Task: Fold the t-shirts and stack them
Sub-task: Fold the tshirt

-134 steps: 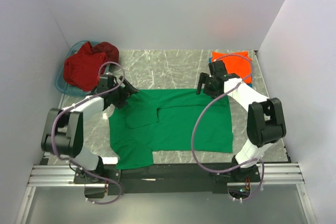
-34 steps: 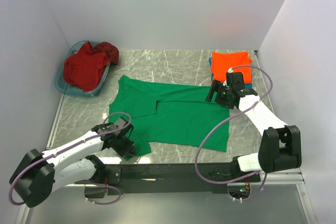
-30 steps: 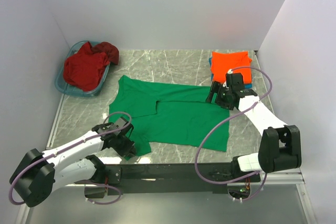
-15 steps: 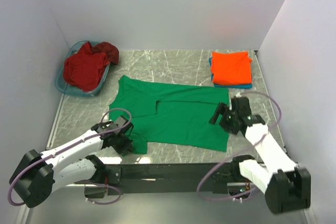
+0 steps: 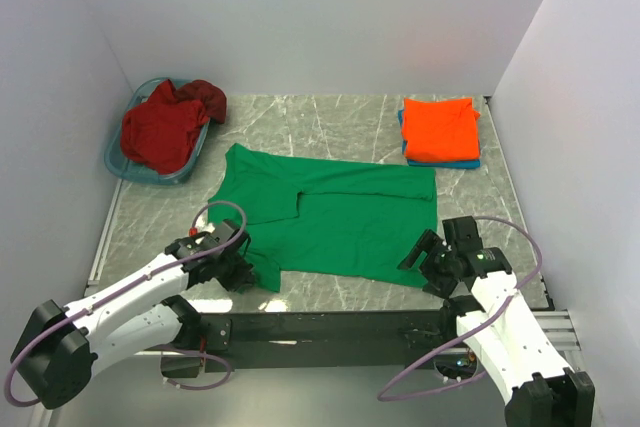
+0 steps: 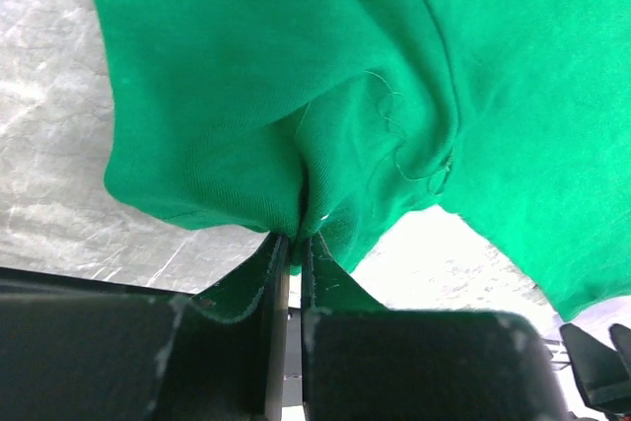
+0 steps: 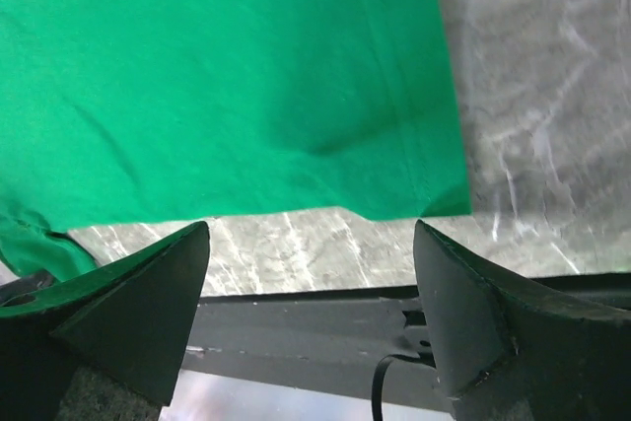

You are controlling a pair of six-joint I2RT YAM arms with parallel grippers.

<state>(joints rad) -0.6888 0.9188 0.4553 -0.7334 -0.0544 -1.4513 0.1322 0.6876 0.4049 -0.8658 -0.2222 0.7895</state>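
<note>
Green t-shirt [image 5: 330,219] hem sits pinched inside the left pincer [image 6: 294,240].

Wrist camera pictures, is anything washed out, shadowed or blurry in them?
Left wrist view: the green shirt is sharp, loose threads visible, while the table below it is blown out white. Right wrist view: glare streaks the table; a soft shadow darkens the shirt near its hem.

**No readable text**

I can read no lettering, label, brand, number or sign in any of my three views. The green t-shirt [image 5: 330,217] shows me only plain cloth, with no legible print or tag.
</note>
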